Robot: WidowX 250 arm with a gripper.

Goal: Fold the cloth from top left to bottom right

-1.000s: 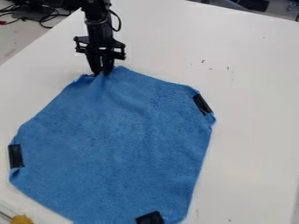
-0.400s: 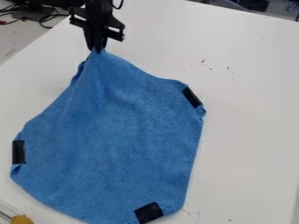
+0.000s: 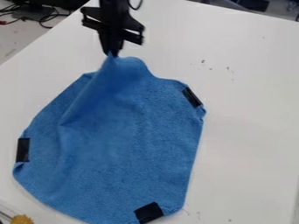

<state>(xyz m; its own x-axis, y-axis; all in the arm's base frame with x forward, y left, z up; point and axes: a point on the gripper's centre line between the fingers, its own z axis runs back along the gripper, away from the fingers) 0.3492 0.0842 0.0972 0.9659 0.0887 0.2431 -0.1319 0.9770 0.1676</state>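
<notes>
White and smooth, the tabletop (image 3: 251, 118) spreads beneath my work; on it lies the blue, soft-napped fabric cloth (image 3: 123, 153), broad across the left and middle of the view and running down to its bottom edge; my black two-finger gripper (image 3: 112, 54) hangs at the cloth's upper end, closed on a pinch of it, which I hold up in a peak, creases slanting down from there, the rest of the cloth spread below me; three black rectangular patches sit along its borders, at upper right (image 3: 192, 97), left (image 3: 22, 150) and bottom (image 3: 149, 212); a yellow, rough-edged piece (image 3: 22, 219) shows at lower left.
</notes>
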